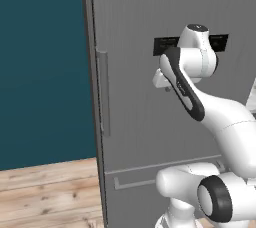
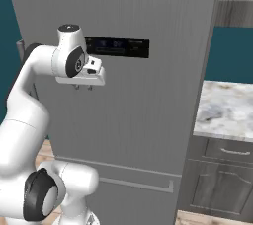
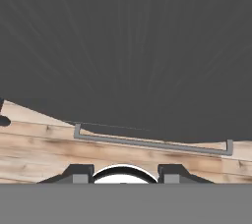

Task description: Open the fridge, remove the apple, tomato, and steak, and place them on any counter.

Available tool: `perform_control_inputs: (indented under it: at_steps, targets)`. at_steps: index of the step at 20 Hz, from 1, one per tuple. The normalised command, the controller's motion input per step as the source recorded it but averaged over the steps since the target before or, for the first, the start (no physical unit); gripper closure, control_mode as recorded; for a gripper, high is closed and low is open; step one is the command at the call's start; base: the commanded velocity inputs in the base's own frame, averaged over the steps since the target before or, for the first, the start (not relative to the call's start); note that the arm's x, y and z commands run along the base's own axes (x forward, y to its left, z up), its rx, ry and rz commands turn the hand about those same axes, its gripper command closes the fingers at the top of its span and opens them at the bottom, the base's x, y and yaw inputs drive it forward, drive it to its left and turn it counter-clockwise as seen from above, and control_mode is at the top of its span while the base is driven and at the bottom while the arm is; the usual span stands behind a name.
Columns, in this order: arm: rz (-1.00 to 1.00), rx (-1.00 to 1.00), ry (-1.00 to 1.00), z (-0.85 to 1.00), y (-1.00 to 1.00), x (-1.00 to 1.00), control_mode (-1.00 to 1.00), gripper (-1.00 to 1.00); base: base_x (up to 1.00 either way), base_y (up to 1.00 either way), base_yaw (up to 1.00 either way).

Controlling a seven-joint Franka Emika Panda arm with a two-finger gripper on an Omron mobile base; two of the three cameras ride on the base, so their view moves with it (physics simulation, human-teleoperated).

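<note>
The tall grey fridge (image 2: 138, 100) stands upright and shut straight ahead, its long door handle (image 1: 103, 92) running vertically at the left edge, the marbled worktop (image 2: 227, 108) to its right, while the tool (image 2: 83, 88), pointing down before the door, is open and holds nothing.

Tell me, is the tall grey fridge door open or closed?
Closed. The tall grey fridge shows one flat front; its long vertical handle lies against the door, and no shelves or food are seen inside.

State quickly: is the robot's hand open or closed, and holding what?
Hand: open, holding nothing, in front of the shut fridge door.
</note>
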Motion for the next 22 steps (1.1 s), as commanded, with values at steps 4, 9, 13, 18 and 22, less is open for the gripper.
perform_control_inputs:
  at_steps: [4,9,13,18,22]
  targets:
    - [0.0,0.0,0.0,0.0,0.0,0.0,1.0,-1.0,-0.04,0.0,0.0]
    - [0.0,0.0,0.0,0.0,0.0,0.0,1.0,-1.0,-0.52,0.06,0.04]
    - [0.0,0.0,0.0,0.0,0.0,0.0,1.0,-1.0,-0.63,0.14,0.06]
    - [0.0,0.0,0.0,0.0,0.0,0.0,1.0,-1.0,-0.13,0.38,0.06]
    - [0.0,0.0,0.0,0.0,0.0,0.0,1.0,-1.0,-0.19,0.71,0.08]
